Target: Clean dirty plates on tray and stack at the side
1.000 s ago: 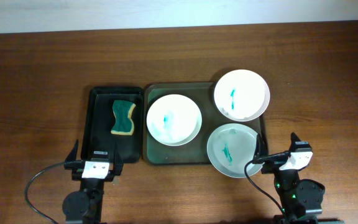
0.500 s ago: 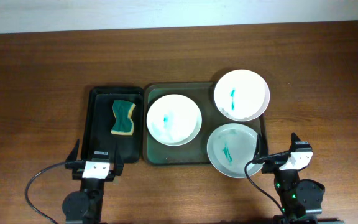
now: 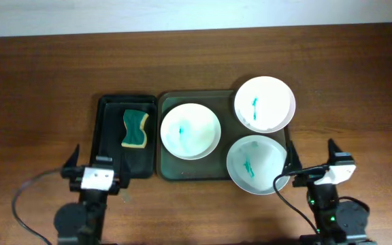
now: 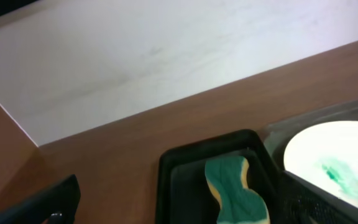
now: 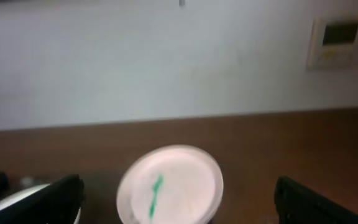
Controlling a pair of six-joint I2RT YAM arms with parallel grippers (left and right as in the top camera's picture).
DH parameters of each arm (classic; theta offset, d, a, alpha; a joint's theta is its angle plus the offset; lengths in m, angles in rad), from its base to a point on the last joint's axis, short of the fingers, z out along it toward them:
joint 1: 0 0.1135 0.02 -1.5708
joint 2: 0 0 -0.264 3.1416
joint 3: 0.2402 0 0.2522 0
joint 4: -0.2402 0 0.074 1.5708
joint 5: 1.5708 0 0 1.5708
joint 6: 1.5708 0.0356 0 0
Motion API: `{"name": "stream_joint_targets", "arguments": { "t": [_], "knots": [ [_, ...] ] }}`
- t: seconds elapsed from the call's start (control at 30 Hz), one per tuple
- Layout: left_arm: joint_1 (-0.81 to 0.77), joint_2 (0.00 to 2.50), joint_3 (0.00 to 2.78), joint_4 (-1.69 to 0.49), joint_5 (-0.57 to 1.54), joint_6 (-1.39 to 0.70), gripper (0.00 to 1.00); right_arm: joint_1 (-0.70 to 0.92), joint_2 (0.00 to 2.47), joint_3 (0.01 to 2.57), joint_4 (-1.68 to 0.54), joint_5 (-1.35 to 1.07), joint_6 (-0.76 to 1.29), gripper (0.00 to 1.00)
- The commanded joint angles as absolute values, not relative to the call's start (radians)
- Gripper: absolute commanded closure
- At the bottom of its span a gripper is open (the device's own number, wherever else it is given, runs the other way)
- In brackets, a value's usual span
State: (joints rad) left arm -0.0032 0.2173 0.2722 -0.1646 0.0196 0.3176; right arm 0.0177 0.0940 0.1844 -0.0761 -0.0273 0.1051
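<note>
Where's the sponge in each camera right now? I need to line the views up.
Overhead: the sponge lies left of centre, in the black tray.
Left wrist: the sponge is at bottom centre in the black tray, cut off by the frame's lower edge.
Right wrist: not in it.
Shared landmark: the far edge of the table, where it meets the white wall, crosses all three views.

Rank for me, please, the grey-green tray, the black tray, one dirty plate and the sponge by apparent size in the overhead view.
1. grey-green tray
2. black tray
3. plate; all three look alike in size
4. sponge
</note>
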Motion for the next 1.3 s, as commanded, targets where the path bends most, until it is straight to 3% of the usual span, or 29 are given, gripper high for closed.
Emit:
{"name": "stream_joint_targets", "arguments": {
  "t": [0.0,0.17,0.33,0.5,0.67,0.83,0.93,1.07,1.17,1.27],
  "knots": [
    [0.005,0.408,0.473,-0.201,0.039,0.331,0.01,0.026,0.219,0.323,-0.077,-0.073,0.112,0.02],
    [0.005,0.696,0.746,-0.331,0.091,0.331,0.01,0.026,0.494,0.559,-0.171,-0.129,0.111,0.02],
    [0.005,1.02,1.089,-0.598,0.11,0.327,0.01,0.026,0.804,0.886,-0.442,-0.15,0.111,0.02],
    [0.005,1.348,1.426,-0.876,0.285,0.327,0.01,0.026,1.118,1.235,-0.78,-0.151,0.111,0.02],
    [0.003,1.545,1.502,-0.928,0.477,0.327,0.01,0.026,1.374,1.456,-0.992,-0.152,0.112,0.02],
    [0.003,1.647,1.502,-0.949,0.588,0.274,0.01,0.026,1.512,1.47,-0.999,-0.456,0.099,0.02],
    [0.003,1.678,1.502,-0.953,0.587,0.274,0.01,0.033,1.57,1.47,-0.991,-0.531,0.086,0.04],
    [0.003,1.687,1.503,-0.921,0.443,0.215,0.01,0.093,1.644,1.47,-0.973,-0.499,0.181,0.26],
    [0.003,1.687,1.523,-0.921,0.213,0.017,0.0,0.154,1.692,1.47,-0.949,-0.41,0.29,0.28],
    [0.003,1.687,1.542,-0.924,0.12,-0.073,0.01,0.22,1.761,1.47,-0.934,-0.35,0.38,0.29]
  ]
}}
